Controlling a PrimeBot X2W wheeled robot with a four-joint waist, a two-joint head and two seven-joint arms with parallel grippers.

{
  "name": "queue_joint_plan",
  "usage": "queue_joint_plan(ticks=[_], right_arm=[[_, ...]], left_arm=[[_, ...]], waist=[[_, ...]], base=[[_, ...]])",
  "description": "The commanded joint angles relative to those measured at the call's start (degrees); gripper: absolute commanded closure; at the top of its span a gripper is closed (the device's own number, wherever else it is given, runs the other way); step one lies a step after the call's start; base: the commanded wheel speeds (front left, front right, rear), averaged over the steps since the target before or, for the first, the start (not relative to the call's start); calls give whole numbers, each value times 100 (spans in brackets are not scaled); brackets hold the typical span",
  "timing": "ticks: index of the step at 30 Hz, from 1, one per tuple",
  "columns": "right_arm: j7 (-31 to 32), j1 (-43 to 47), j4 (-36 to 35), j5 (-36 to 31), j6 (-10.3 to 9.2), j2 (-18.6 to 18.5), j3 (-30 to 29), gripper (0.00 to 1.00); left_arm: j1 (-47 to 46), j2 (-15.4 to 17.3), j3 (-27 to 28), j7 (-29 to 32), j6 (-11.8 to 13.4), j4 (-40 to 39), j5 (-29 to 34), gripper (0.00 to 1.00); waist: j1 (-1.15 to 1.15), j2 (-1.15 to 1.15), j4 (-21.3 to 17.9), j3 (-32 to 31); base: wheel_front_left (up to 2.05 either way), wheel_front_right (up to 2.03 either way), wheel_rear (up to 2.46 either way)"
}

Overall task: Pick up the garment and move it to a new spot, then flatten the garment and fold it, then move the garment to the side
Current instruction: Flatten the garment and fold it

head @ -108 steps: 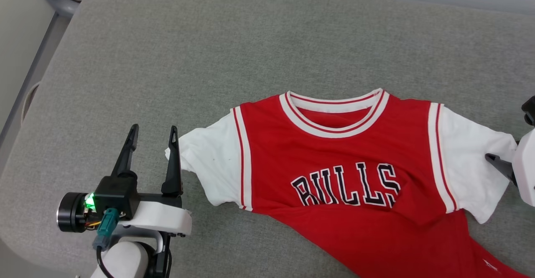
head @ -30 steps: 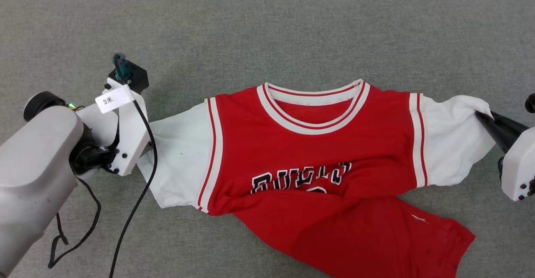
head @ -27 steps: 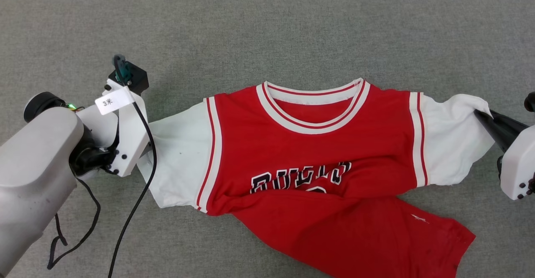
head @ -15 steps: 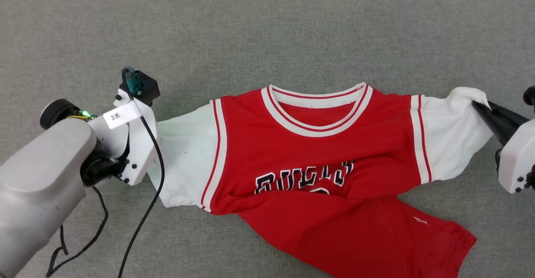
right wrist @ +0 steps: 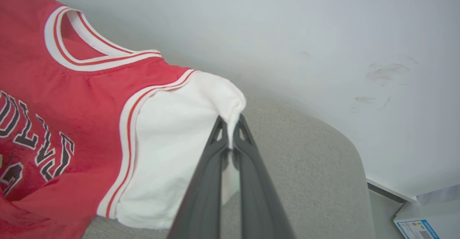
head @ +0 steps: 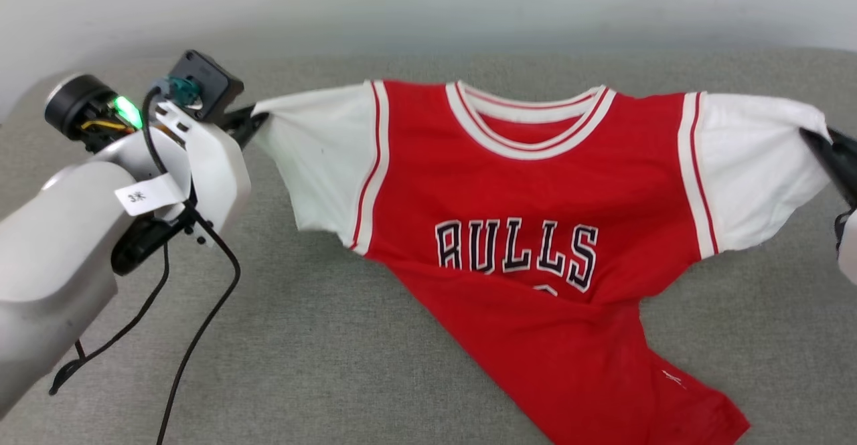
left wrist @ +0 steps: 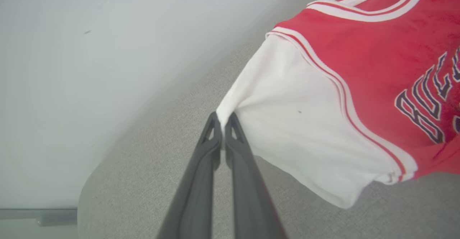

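Two pairs of fingers were pinched tight on cloth: your left gripper [left wrist: 222, 120] had the tip of one white sleeve, and your right gripper [right wrist: 230, 125] had the other. Between them the shirt [head: 522, 184] hung stretched wide, its red hem trailing on the grey cushion [head: 321, 344] below a pale wall [head: 428, 3].

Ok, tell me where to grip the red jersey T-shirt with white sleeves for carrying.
Pinch the outer tip of each white sleeve from its own side, as the left gripper and right gripper do: the sleeves stick out sideways, so the jersey spreads between them.
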Motion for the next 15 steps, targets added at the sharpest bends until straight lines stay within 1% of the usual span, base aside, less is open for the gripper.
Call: queue_joint_plan(ticks=[1, 9, 15], right_arm=[[-49, -95, -50, -27, -9, -56, -31, 100], [-177, -598, -264, -89, -10, -256, -253, 100], [-219, -1085, -344, -169, -10, -336, -412, 100]], left_arm=[[-99, 68, 69, -102, 92, -118, 51, 100], [-423, 371, 543, -688, 641, -974, 298, 100], [-680, 454, 760, -940, 861, -1248, 469, 100]], waist=[[0, 0, 84, -197], [0, 0, 104, -520], [0, 0, 62, -628]], base=[[0, 0, 0], [0, 0, 0], [0, 0, 0]])
